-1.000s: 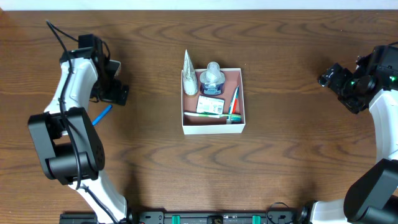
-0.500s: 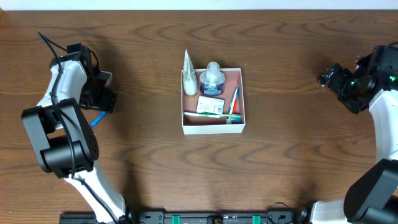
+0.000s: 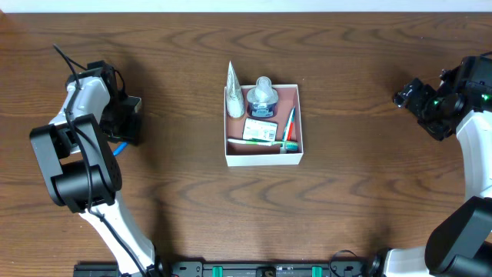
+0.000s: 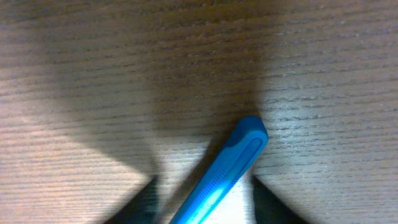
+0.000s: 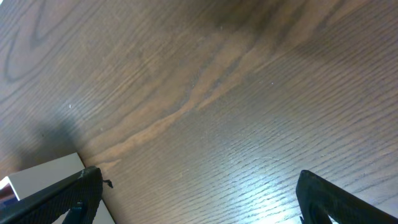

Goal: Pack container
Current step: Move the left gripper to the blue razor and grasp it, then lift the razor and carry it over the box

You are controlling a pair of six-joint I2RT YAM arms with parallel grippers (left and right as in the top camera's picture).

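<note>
The container (image 3: 262, 158), a shallow white box with a pinkish inside, sits mid-table and holds a white tube (image 3: 234, 97), a blue-based bottle (image 3: 262, 98), a flat packet (image 3: 260, 132) and a green and red toothbrush (image 3: 289, 126). Far to the left, a blue plastic handle (image 4: 227, 168) lies flat on the wood, its end showing below the arm (image 3: 119, 148). My left gripper (image 4: 205, 202) is down over it, jaws astride the handle, narrow but open, with lit table showing on both sides. At the right edge, my right gripper (image 3: 407, 96) hangs wide open and holds nothing.
The right wrist view has the container's white corner (image 5: 43, 180) at lower left, with dark wood grain between the fingertips (image 5: 84, 190). A pale strip (image 3: 246, 5) runs along the table's far edge. The left arm's cable (image 3: 65, 58) trails above it.
My left gripper has shifted left and down onto the blue handle, and its jaws have narrowed from wide open. The right arm and the container have stayed still.
</note>
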